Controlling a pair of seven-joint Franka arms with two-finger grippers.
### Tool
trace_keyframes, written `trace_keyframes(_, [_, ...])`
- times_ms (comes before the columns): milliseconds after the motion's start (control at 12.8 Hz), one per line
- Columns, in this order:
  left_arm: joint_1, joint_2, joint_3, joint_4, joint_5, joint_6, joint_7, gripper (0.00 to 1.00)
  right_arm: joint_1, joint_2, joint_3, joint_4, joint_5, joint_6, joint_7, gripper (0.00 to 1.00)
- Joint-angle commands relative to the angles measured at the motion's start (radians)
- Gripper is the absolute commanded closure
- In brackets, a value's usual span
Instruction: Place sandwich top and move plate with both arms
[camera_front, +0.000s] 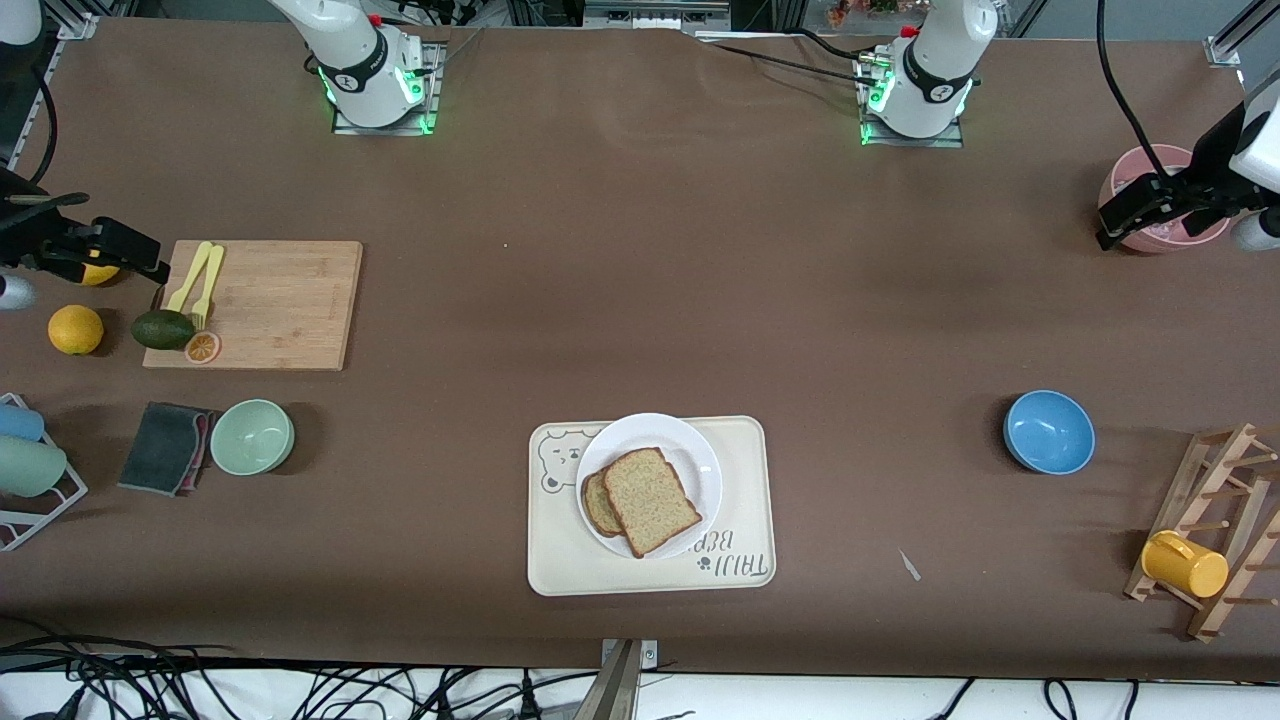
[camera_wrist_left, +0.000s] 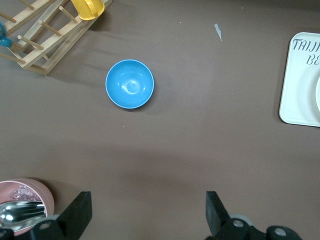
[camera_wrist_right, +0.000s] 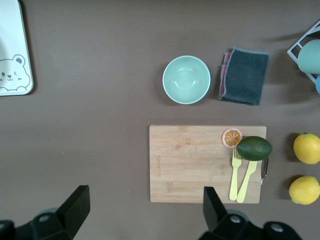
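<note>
The sandwich top (camera_front: 650, 500), a light tan speckled slice with brown crust, lies on a darker slice (camera_front: 597, 503) that shows only at one edge. Both sit on the white plate (camera_front: 690, 450), which stands on the beige bear-print tray (camera_front: 745, 500). My left gripper (camera_front: 1135, 215) is open and empty, up over the pink bowl (camera_front: 1150, 160) at the left arm's end of the table. In the left wrist view it (camera_wrist_left: 148, 215) shows wide apart. My right gripper (camera_front: 90, 255) is open and empty beside the cutting board (camera_front: 270, 305). It also shows in the right wrist view (camera_wrist_right: 145, 212).
A blue bowl (camera_front: 1048, 431) and a wooden rack with a yellow mug (camera_front: 1185, 563) stand toward the left arm's end. A green bowl (camera_front: 252, 436), a dark cloth (camera_front: 165, 447), an avocado (camera_front: 163, 329), yellow forks and two lemons lie toward the right arm's end.
</note>
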Motion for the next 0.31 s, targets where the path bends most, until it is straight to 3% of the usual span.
trace_keyframes(0, [-0.006,0.014,-0.004,0.035,0.019,-0.026,-0.013,0.0,0.0,0.018,0.002,0.036,0.005,-0.006,0.014,0.0])
trace_keyframes(234, [-0.004,0.015,-0.002,0.035,0.017,-0.026,-0.013,0.0,-0.001,0.021,0.0,0.036,0.005,-0.012,0.008,0.0])
